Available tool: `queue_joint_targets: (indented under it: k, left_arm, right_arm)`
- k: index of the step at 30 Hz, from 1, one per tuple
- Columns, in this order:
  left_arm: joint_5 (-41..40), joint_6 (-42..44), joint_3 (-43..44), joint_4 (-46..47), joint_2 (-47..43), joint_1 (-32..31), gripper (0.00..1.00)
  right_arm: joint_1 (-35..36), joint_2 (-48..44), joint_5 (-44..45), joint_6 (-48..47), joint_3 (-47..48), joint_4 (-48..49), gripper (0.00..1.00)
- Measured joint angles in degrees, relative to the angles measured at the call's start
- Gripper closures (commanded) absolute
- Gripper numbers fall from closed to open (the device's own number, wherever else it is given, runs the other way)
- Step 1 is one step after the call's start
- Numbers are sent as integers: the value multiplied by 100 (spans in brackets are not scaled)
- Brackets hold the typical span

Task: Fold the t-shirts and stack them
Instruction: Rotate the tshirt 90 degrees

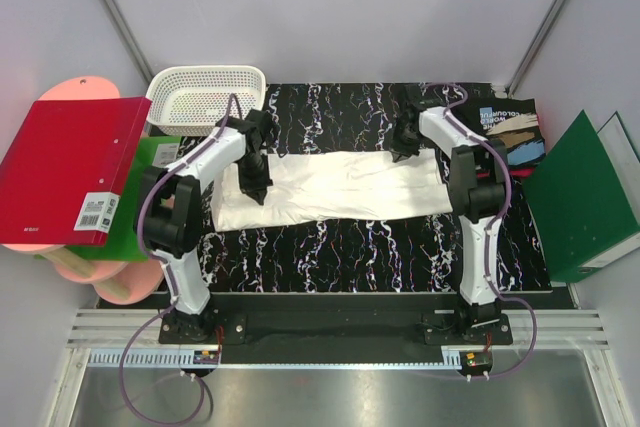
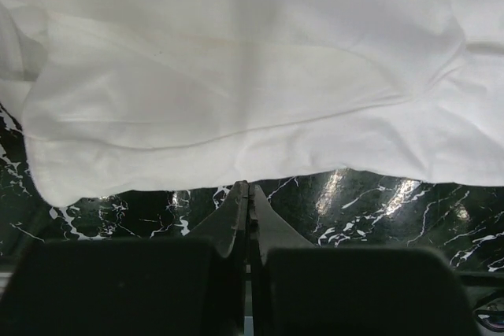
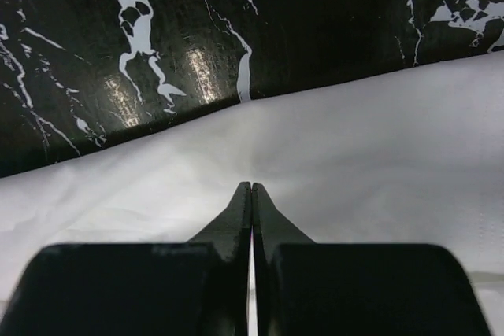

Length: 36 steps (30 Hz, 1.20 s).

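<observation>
White t-shirt [image 1: 340, 187] spread across marbled table [image 1: 330, 247], left gripper [image 2: 244, 189] closed tight at its left end, right gripper [image 3: 251, 187] closed tight at its right end, hold on cloth unclear

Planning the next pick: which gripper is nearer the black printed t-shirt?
Right. The right gripper is close to the black printed t-shirt; the left gripper is across the white t-shirt.

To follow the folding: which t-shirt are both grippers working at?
The white t-shirt, spread flat mid-table; the black printed t-shirt lies apart at the far right.
</observation>
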Motion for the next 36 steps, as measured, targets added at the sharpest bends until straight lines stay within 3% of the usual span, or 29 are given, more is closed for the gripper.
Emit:
queue_joint_targets:
  k: [9,16,26,36]
  left_arm:
    - [31,192,446,-448,1134,-107,100]
    - [-170,402,1257,-1169,2085,-260,100]
    - [-682,553,2957,-1620,2983,-302,100]
    - [-715,461,3847,-1926,3464,-286,100]
  right_arm:
    - [127,660,918,-162,1211,-1272,100]
    - [127,981,1399,-297,1340,-1864,100]
    - [149,348,1552,-310,85,-2212,100]
    - [706,-457,1193,28,-1440,-2535,100]
